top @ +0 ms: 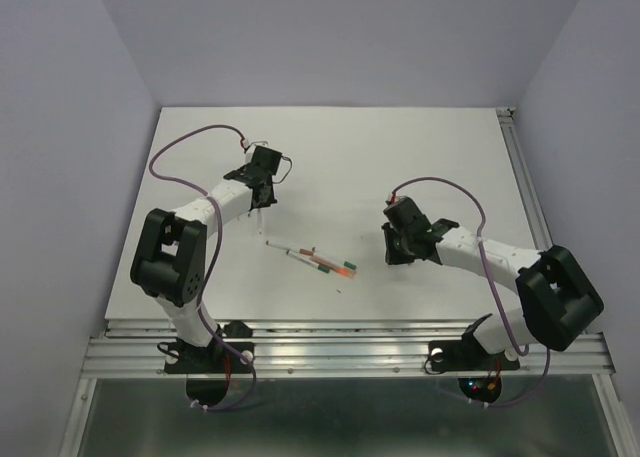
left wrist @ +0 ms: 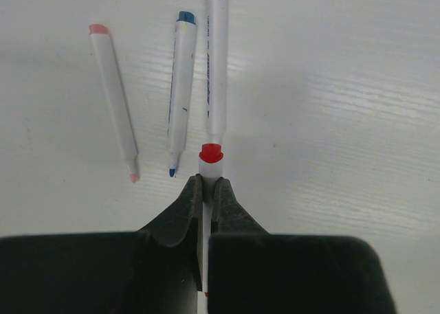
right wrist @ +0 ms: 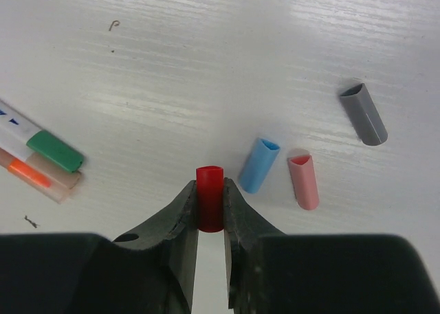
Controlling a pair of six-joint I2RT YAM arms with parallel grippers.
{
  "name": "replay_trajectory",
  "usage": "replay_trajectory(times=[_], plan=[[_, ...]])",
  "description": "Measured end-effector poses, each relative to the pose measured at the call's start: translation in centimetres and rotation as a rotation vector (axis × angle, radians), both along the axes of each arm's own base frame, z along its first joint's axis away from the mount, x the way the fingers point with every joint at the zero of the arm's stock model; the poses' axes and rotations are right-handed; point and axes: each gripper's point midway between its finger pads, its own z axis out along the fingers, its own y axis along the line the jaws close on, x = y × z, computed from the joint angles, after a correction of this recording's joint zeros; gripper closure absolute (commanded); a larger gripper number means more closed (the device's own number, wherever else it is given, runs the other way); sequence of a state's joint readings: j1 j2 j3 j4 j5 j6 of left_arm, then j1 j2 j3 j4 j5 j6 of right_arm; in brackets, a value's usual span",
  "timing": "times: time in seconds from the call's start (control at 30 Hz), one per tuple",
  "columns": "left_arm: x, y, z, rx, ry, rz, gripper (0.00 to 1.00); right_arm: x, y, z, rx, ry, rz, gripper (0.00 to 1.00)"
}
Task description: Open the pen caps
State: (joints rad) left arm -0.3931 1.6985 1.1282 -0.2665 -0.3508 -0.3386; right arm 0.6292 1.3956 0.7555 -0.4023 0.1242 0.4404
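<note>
My left end effector (left wrist: 207,185) is clamped on the thin white pen barrel with a red tip (left wrist: 211,154). My right end effector (right wrist: 210,192) pinches the stubby red plastic cap (right wrist: 210,178). The blue cap (right wrist: 259,165), pink cap (right wrist: 303,181) and grey cap (right wrist: 363,114) lie just to its right on the table (right wrist: 206,53).

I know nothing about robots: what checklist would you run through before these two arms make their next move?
1. Red cap off its pen: ok, the right gripper is shut on it alone.
2. Red pen held: ok, the left gripper is shut on its barrel.
3. Room to set the cap down: ok, bare table beside the blue cap, pink cap and grey cap.
4. Room for the pen: ok, bare table beside the grey pen.
5. All pens opened: not ok, the green cap sits on its pen.
</note>
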Motion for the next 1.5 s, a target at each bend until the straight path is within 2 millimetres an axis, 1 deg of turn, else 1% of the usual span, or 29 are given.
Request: replay_trajectory(times=[0.1, 0.17, 0.23, 0.27, 0.33, 0.37, 0.4, 0.43, 0.47, 0.5, 0.57, 0.6, 0.63, 0.67, 0.7, 0.73, 0.77, 0.8, 0.83, 0.93, 1.03, 1.07, 1.13, 1.23, 1.27, 1.33, 1.37, 1.43, 1.5], plan=[[0.0, 0.1, -0.1, 0.005, 0.008, -0.015, 1.0, 0.0, -0.4, -1.0, -0.035, 0.018, -0.011, 0.75], [0.2, 0.0, 0.0, 0.007, 0.008, -0.022, 0.98, 0.1, -0.7, -1.5, -0.054, 0.025, -0.017, 0.74], [0.5, -0.1, 0.2, 0.01, 0.005, -0.025, 0.98, 0.1, -0.9, -1.8, -0.066, 0.028, -0.021, 0.66], [0.7, -0.1, 0.2, 0.011, 0.005, -0.025, 0.98, 0.1, -0.9, -1.9, -0.07, 0.03, -0.025, 0.65], [0.9, -0.1, -0.1, 0.015, 0.011, -0.025, 0.98, 0.1, -1.1, -1.9, -0.076, 0.029, -0.033, 0.57], [1.0, -0.1, -0.2, 0.017, 0.014, -0.025, 0.98, 0.1, -1.1, -1.9, -0.076, 0.028, -0.036, 0.52], [0.9, 0.0, -0.4, 0.022, 0.022, -0.023, 0.99, 0.1, -1.1, -1.9, -0.076, 0.03, -0.037, 0.45], [0.8, 0.1, -0.5, 0.026, 0.027, -0.024, 0.99, 0.0, -1.1, -1.8, -0.074, 0.031, -0.041, 0.44], [0.7, 0.1, -0.6, 0.029, 0.031, -0.024, 1.0, -0.1, -1.2, -1.6, -0.071, 0.029, -0.042, 0.39], [0.7, 0.2, -0.6, 0.033, 0.032, -0.025, 1.0, -0.1, -1.2, -1.4, -0.066, 0.026, -0.045, 0.39], [0.7, 0.3, -0.6, 0.039, 0.031, -0.024, 1.0, -0.2, -1.1, -0.5, -0.047, 0.012, -0.046, 0.37], [0.8, 0.5, -0.6, 0.042, 0.032, -0.024, 1.0, -0.2, -1.0, 0.2, -0.03, 0.0, -0.046, 0.31], [0.8, 0.6, -0.6, 0.044, 0.032, -0.023, 1.0, -0.2, -0.9, 0.8, -0.017, -0.011, -0.043, 0.28], [0.8, 0.7, -0.6, 0.046, 0.032, -0.024, 0.96, -0.3, -0.7, 1.6, 0.007, -0.023, -0.039, 0.25], [0.9, 0.8, -0.6, 0.053, 0.032, -0.027, 0.94, -0.3, -0.5, 2.5, 0.03, -0.039, -0.035, 0.18], [1.0, 0.9, -0.6, 0.056, 0.032, -0.026, 0.92, -0.3, -0.3, 3.2, 0.048, -0.052, -0.031, 0.13], [1.2, 1.0, -0.6, 0.061, 0.032, -0.027, 0.88, -0.3, -0.1, 4.1, 0.073, -0.068, -0.027, 0.09], [1.3, 1.1, -0.6, 0.065, 0.033, -0.027, 0.86, -0.2, 0.1, 5.1, 0.095, -0.089, -0.026, 0.02], [1.6, 1.2, -0.8, 0.069, 0.033, -0.027, 0.82, -0.2, 0.3, 6.2, 0.12, -0.109, -0.021, 0.0], [2.4, 1.4, -1.3, 0.085, 0.046, -0.025, 0.8, -0.3, 0.6, 8.1, 0.161, -0.143, -0.015, 0.0], [3.0, 1.6, -1.5, 0.089, 0.052, -0.02, 0.75, -0.7, 0.6, 9.6, 0.197, -0.17, -0.013, 0.0], [3.1, 1.6, -1.5, 0.089, 0.052, -0.02, 0.71, -0.8, 0.5, 10.0, 0.205, -0.175, -0.011, 0.0], [3.1, 1.6, -1.5, 0.084, 0.051, -0.021, 0.68, -1.2, 0.3, 10.6, 0.218, -0.183, -0.013, 0.0], [3.1, 1.2, -1.1, 0.061, 0.046, -0.032, 0.61, -1.6, 0.1, 10.8, 0.22, -0.185, -0.015, 0.0], [3.0, 1.0, -0.8, 0.047, 0.04, -0.04, 0.55, -1.7, 0.0, 10.8, 0.216, -0.18, -0.015, 0.0], [2.7, 0.4, 0.5, 0.002, 0.021, -0.052, 0.49, -2.0, -0.2, 10.5, 0.207, -0.169, -0.017, 0.0], [2.4, 0.0, 1.3, -0.029, 0.004, -0.058, 0.44, -2.1, -0.3, 10.4, 0.204, -0.162, -0.019, 0.0], [1.6, -0.5, 3.3, -0.096, -0.032, -0.048, 0.34, -2.2, -0.4, 10.3, 0.202, -0.157, -0.023, 0.0], [0.5, -1.2, 5.9, -0.183, -0.079, -0.019, 0.31, -2.3, -0.5, 10.3, 0.199, -0.149, -0.027, 0.0]])
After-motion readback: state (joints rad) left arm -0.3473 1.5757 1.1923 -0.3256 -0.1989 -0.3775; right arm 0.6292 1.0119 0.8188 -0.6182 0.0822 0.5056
